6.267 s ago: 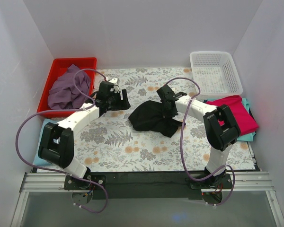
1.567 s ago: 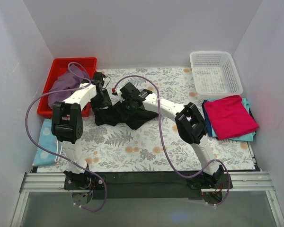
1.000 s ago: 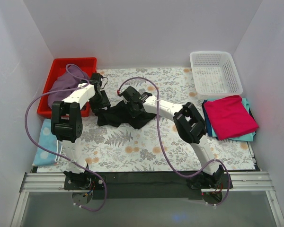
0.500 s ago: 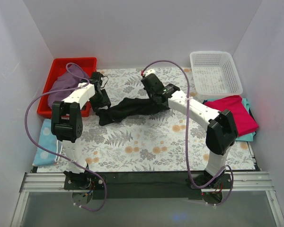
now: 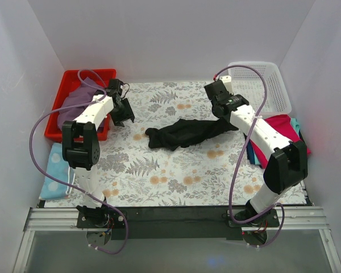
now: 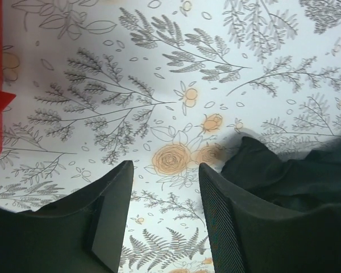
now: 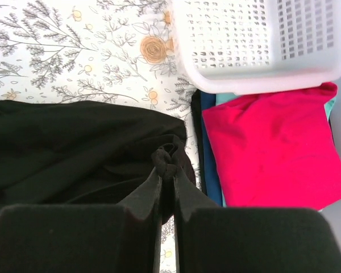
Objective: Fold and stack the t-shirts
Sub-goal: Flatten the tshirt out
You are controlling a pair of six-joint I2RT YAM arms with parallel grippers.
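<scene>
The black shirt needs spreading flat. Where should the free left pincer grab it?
Grip the black shirt at its bunched left end, coming in low from the left. The right pincer pinches the other end, so it lies stretched sideways, and that left end sits near the open left pincer.

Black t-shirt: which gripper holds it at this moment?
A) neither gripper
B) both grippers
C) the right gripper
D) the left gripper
C: in the right wrist view the right gripper is shut on a pinch of the black t-shirt, while the left gripper is open above the table with nothing between its fingers.
</scene>
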